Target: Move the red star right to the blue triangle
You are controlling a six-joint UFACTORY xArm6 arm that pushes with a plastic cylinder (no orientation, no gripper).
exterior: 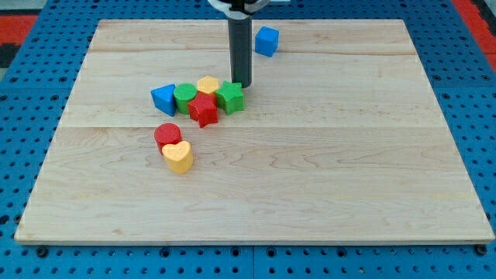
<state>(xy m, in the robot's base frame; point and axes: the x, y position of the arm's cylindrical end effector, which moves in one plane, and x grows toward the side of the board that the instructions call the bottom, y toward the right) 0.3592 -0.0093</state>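
eight blocks sit on the counter point(325, 155). no claw here, only my tip point(242, 84), just above the green star point(230, 97). the red star point(203, 110) lies below the green cylinder point(185, 97), near the blue triangle point(163, 98).

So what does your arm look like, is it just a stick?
Pretty much! It ends in a straight, smooth, dark grey rod, round like a thick marker, with a flat end at my tip. The rod hangs from a white holder with black parts. No cables or markings show.
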